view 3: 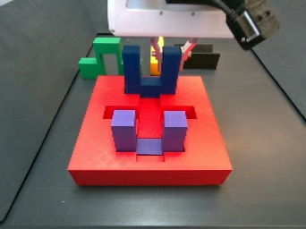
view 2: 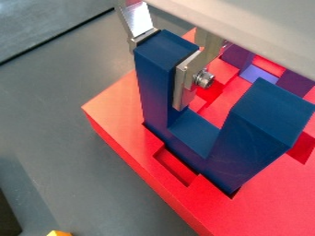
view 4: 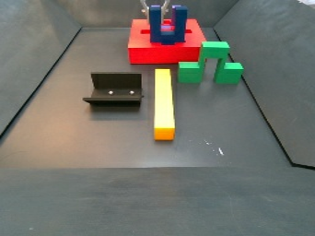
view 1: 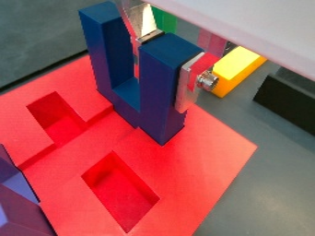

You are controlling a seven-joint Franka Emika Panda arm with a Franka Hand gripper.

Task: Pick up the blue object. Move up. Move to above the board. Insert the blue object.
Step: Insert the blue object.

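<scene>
The blue object (view 1: 145, 83) is a dark blue U-shaped block, standing upright with its prongs up. My gripper (view 1: 160, 53) is shut on one prong, a silver finger on each side, which also shows in a wrist view (view 2: 163, 51). The block's base is down at the top of the red board (view 1: 209, 157), at the board's far end in a side view (view 3: 156, 73). The base sits inside a recess. In a side view the block (view 4: 174, 18) stands at the back of the board (view 4: 142, 51).
A purple U-shaped block (view 3: 148, 131) stands in the board's near part. Open recesses (view 1: 121, 189) lie beside the blue block. Green blocks (view 4: 209, 63), a long yellow bar (view 4: 164, 101) and the fixture (view 4: 113, 89) are on the floor off the board.
</scene>
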